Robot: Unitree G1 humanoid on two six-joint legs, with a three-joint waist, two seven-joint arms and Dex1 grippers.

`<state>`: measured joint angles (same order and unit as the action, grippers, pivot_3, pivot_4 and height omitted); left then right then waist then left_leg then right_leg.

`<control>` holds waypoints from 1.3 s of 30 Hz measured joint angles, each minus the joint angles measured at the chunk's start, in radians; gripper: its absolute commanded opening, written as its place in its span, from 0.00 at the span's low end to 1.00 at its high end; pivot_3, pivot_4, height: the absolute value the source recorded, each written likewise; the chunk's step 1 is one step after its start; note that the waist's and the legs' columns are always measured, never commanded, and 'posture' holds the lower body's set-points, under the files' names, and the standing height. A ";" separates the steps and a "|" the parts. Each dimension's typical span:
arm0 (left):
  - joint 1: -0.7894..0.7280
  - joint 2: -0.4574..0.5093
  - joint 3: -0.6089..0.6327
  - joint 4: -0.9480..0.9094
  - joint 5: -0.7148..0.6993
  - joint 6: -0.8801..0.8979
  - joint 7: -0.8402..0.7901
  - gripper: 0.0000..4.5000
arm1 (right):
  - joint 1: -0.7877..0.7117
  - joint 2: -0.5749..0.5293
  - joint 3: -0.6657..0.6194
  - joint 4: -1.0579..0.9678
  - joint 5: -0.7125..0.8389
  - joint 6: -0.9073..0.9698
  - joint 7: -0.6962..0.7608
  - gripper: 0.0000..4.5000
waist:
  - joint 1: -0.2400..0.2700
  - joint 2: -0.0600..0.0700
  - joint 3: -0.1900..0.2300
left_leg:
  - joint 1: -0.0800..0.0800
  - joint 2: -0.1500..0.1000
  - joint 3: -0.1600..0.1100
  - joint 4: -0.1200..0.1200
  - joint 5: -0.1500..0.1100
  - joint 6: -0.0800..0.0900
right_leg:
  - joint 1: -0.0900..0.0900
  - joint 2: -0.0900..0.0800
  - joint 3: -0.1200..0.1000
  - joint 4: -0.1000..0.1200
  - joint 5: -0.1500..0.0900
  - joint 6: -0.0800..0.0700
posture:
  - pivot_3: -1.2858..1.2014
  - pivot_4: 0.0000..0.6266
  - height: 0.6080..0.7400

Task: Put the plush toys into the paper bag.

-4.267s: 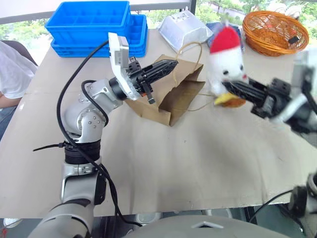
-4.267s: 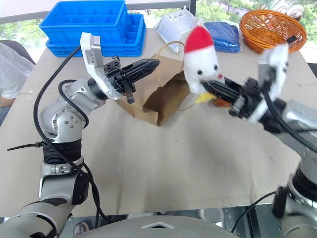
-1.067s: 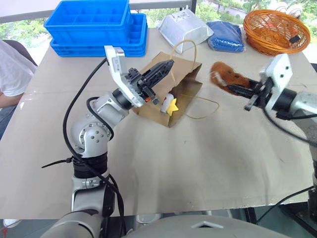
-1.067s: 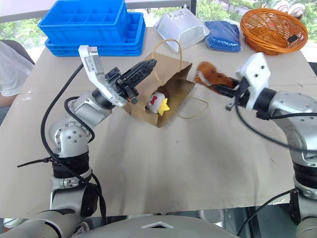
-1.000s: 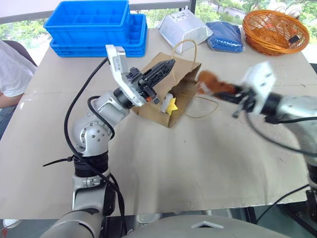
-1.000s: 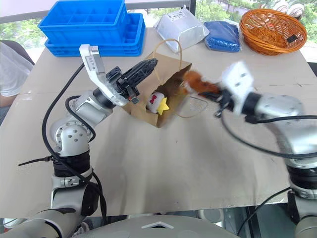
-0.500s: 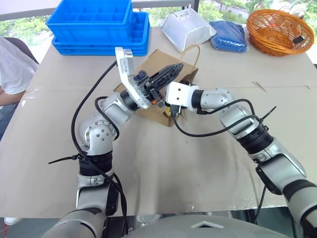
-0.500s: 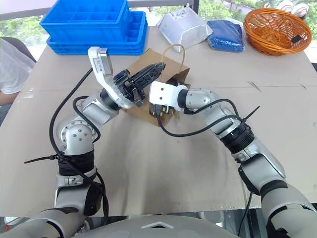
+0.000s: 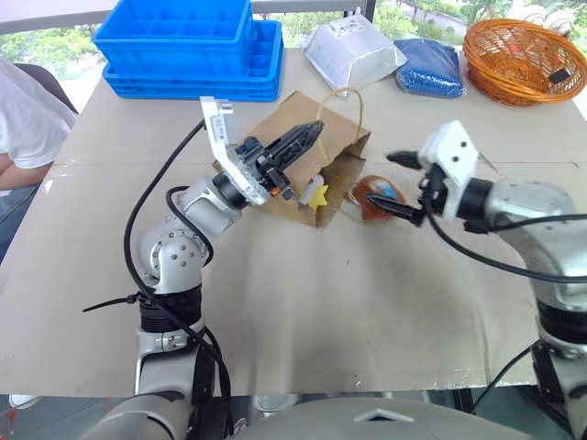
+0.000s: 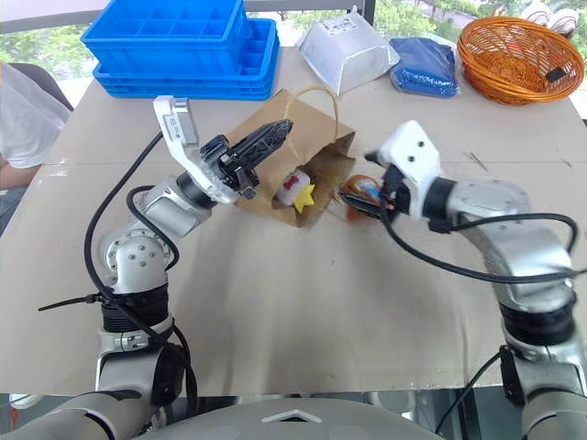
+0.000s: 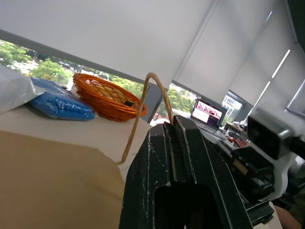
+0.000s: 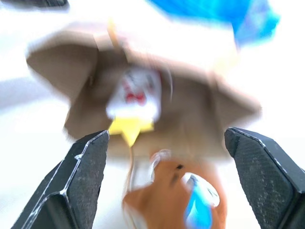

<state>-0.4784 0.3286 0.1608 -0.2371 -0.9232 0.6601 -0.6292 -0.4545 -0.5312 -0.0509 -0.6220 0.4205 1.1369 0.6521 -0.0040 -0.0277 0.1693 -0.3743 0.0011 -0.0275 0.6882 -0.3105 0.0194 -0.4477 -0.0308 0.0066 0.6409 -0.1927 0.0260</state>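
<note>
So the brown plush toy [image 9: 378, 195] is sitting on the table [image 9: 303, 302] just right of center in the head view, right at the mouth of the paper bag [image 9: 307, 160] but not inside it. Looks like it's touching or nearly touching the bag's lower right edge, can't quite tell which. Its blue mark faces up and right. It's roundish, so no real long axis to worry about.

The white plush toy [image 9: 315, 191] is already inside the bag, yellow base poking out toward the opening, a bit left of the brown one.

The bag lies on its side with the mouth facing lower right in the frame, so the brown toy needs to go up and to the left to get in.

The right gripper [image 9: 404, 186] is by far the nearer one, immediately right of the brown toy, fingers spread wide apart and holding nothing. In the right wrist view [image 12: 164, 183] the toy sits between and just ahead of the two fingers, bag mouth beyond it. So I'd guess a re-grab or a push straight along the gripper's line would do it.

The left gripper [image 9: 295, 144] is clamped shut on the bag's cord handle [image 11: 143, 102], propping the upper edge open.
</note>
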 measured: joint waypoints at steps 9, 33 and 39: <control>-0.010 -0.007 -0.015 0.017 0.020 -0.019 -0.025 0.00 | -0.016 -0.007 0.154 0.063 -0.036 0.027 -0.118 0.85 | -0.009 0.000 0.000 | 0.002 0.000 0.002 0.000 0.001 -0.001 | 0.001 0.006 0.000 0.001 0.000 0.000 | 0.52 0.24 1.00; -0.009 -0.005 0.007 -0.007 -0.070 0.036 -0.017 0.00 | -0.167 0.083 0.322 0.265 -0.150 -0.385 -0.042 0.00 | -0.013 0.000 0.000 | 0.004 0.002 0.003 0.000 0.001 -0.001 | 0.001 0.010 0.004 0.002 0.000 0.000 | 0.52 0.24 1.00; -0.011 -0.007 0.017 -0.022 -0.103 0.056 -0.006 0.00 | -0.283 0.269 0.452 0.658 -0.263 -0.661 -0.004 0.00 | -0.013 0.000 0.000 | 0.005 0.002 0.005 0.000 0.001 -0.002 | 0.001 0.010 0.006 0.001 0.000 0.000 | 0.52 0.24 1.00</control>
<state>-0.4895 0.3216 0.1782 -0.2594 -1.0258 0.7163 -0.6349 -0.7375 -0.2624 0.4007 0.0357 0.1573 0.4757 0.6486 -0.0169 -0.0279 0.1692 -0.3694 0.0026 -0.0229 0.6880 -0.3095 0.0178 -0.4468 -0.0210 0.0124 0.6423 -0.1928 0.0259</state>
